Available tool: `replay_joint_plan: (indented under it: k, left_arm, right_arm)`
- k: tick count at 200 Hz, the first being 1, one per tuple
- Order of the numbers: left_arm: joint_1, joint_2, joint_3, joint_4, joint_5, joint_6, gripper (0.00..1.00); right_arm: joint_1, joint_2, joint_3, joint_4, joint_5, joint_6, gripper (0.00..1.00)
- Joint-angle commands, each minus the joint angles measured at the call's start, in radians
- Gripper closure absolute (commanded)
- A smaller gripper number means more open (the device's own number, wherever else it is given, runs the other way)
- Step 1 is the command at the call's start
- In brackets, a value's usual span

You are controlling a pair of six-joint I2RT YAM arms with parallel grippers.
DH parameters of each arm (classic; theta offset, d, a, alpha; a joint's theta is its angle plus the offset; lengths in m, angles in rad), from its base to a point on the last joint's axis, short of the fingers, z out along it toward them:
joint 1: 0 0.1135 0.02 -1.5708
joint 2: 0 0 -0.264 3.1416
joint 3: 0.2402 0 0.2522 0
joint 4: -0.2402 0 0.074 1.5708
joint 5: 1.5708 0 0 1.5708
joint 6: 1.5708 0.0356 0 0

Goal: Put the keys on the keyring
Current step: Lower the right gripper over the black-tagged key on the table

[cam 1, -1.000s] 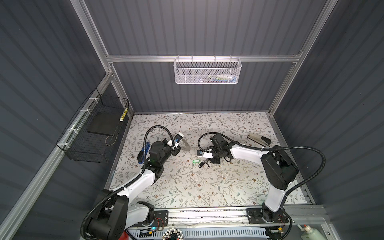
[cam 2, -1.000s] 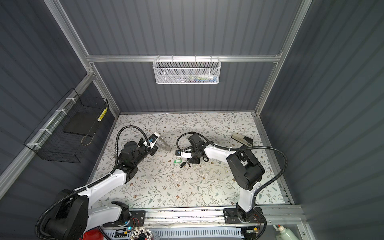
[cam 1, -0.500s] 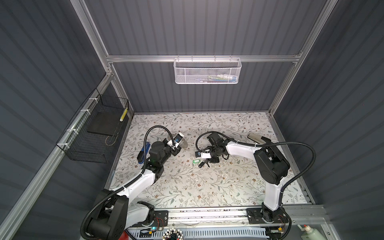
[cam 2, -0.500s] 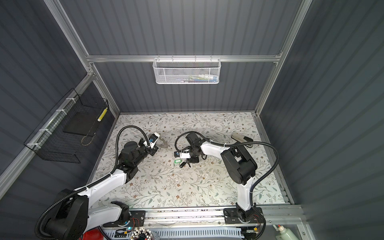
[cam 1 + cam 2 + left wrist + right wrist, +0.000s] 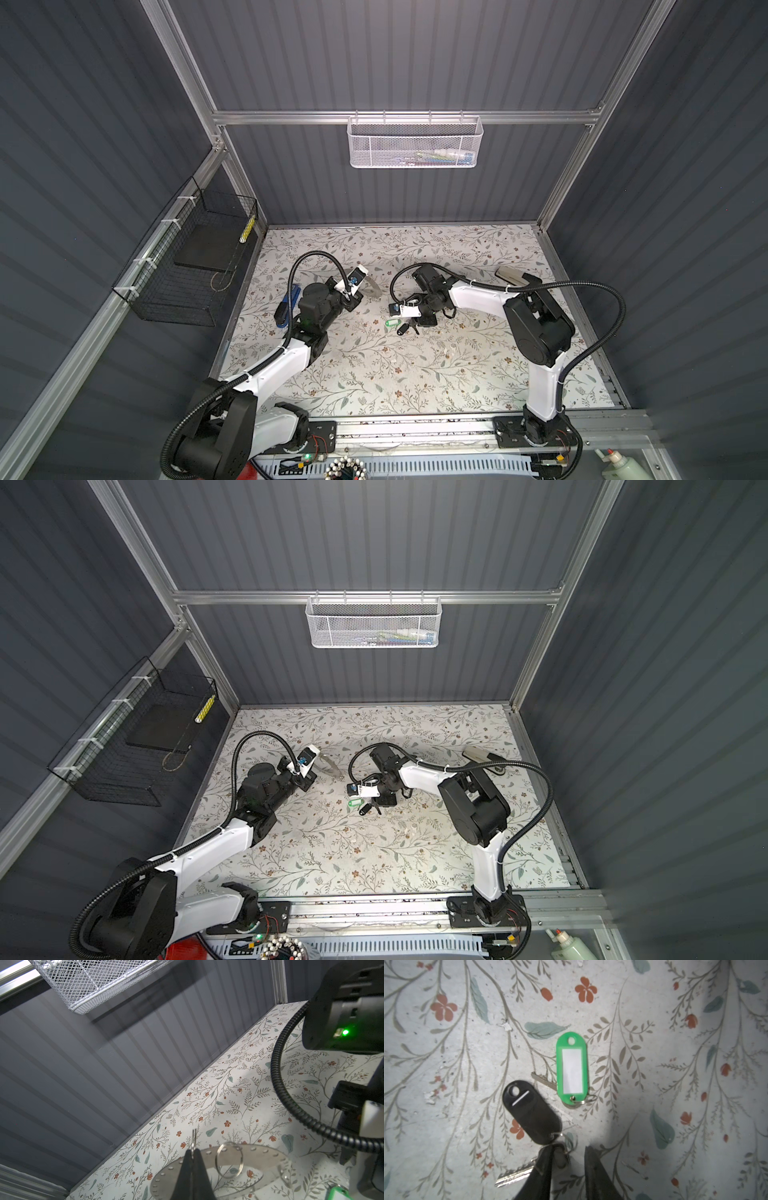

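pinching the rim of the keyring [image 5: 249,1159], the left gripper [image 5: 193,1152] is clenched: its two black fingers [image 5: 182,1176] meet with no gap, and a thin metal loop stands edge-on out of their tips. the keyring is a flat grey disc with a wide round hole and a row of small rim holes. it is held clear of the floral table cover [image 5: 239,1088], and a small split ring [image 5: 228,1160] hangs through one rim hole. the right gripper [image 5: 571,1150] is released: its fingers [image 5: 596,1174] stand apart, bare table cover shows between them, and nothing is grasped. one finger lies over the split ring and the silver key [image 5: 515,1176] of the black tag [image 5: 531,1111]; whether it touches them cannot be told. the green tag [image 5: 572,1068] lies flat just beside the black tag, not touching it, white label up, with a second silver key [image 5: 543,1080] partly under it. in a top view both tags lie on the table cover close to the centre of the frame, directly under the right gripper, and the keyring [image 5: 372,286] sits just above and left of them, apart. a blue object [image 5: 292,299] shows left of centre, partly hidden by the left arm. a white mesh basket [image 5: 413,143] hangs at the upper centre, and a black wire basket [image 5: 187,257] is fixed at the left of the frame.
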Motion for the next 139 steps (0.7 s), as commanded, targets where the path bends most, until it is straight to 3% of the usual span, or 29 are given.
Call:
replay_joint_plan:
  k: [1,139]
  left_arm:
    - [0.001,0.005,0.005,0.047,0.015,-0.018,1.0]
    - [0.001,-0.003,0.008,0.044,0.037,-0.018,1.0]
  right_arm:
    - [-0.002,0.034,0.021,-0.033,-0.024,-0.004,0.7]
    - [0.023,0.031,0.028,-0.175,-0.029,-0.077,0.76]
